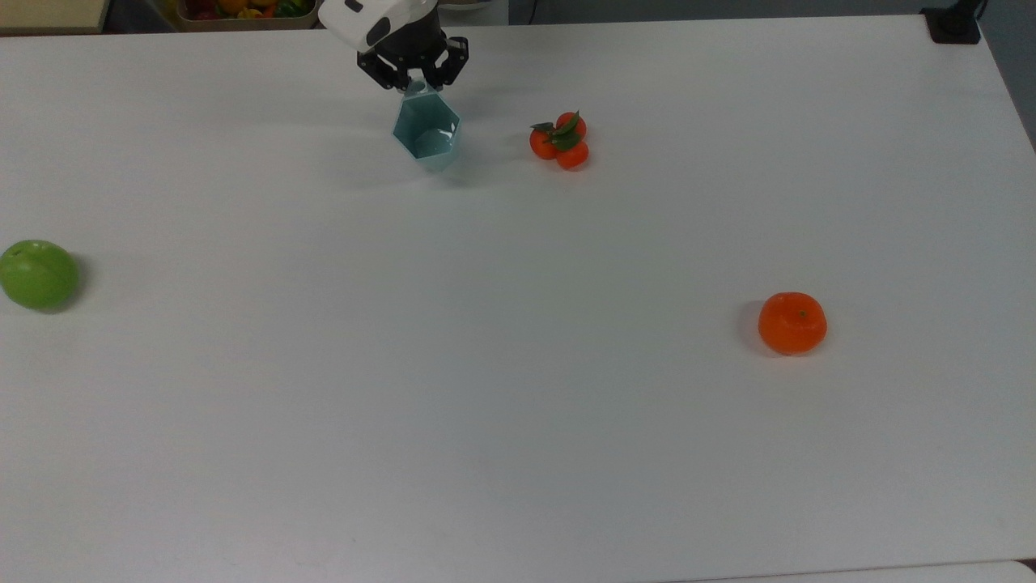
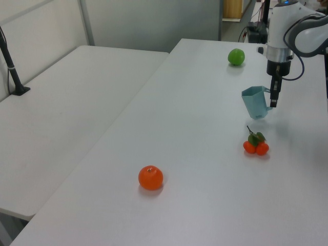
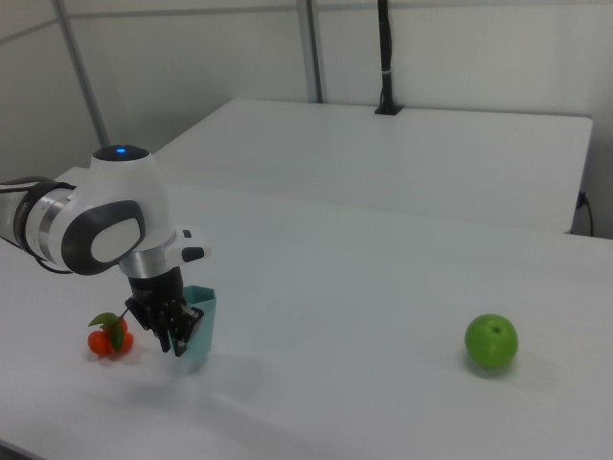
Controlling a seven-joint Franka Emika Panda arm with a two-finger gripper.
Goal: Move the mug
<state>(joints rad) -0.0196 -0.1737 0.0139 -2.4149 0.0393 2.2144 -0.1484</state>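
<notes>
The pale teal faceted mug [image 1: 427, 132] [image 2: 255, 101] [image 3: 198, 326] hangs tilted at the table's surface, near the top view's upper middle. Whether its base touches the table I cannot tell. My gripper [image 1: 414, 84] [image 2: 273, 100] [image 3: 182, 337] is shut on the mug's small handle, with the black fingers pointing straight down. In the left view the mug sits just left of the gripper, a short way behind the small orange cluster [image 2: 255, 145].
A cluster of small oranges with leaves [image 1: 560, 140] [image 3: 110, 335] lies close to the mug. A green apple [image 1: 37, 274] [image 2: 236, 57] [image 3: 491, 340] and a single orange [image 1: 792, 322] [image 2: 150, 177] lie farther off. A box of fruit [image 1: 235, 8] stands past the white table's [image 1: 518, 421] far edge.
</notes>
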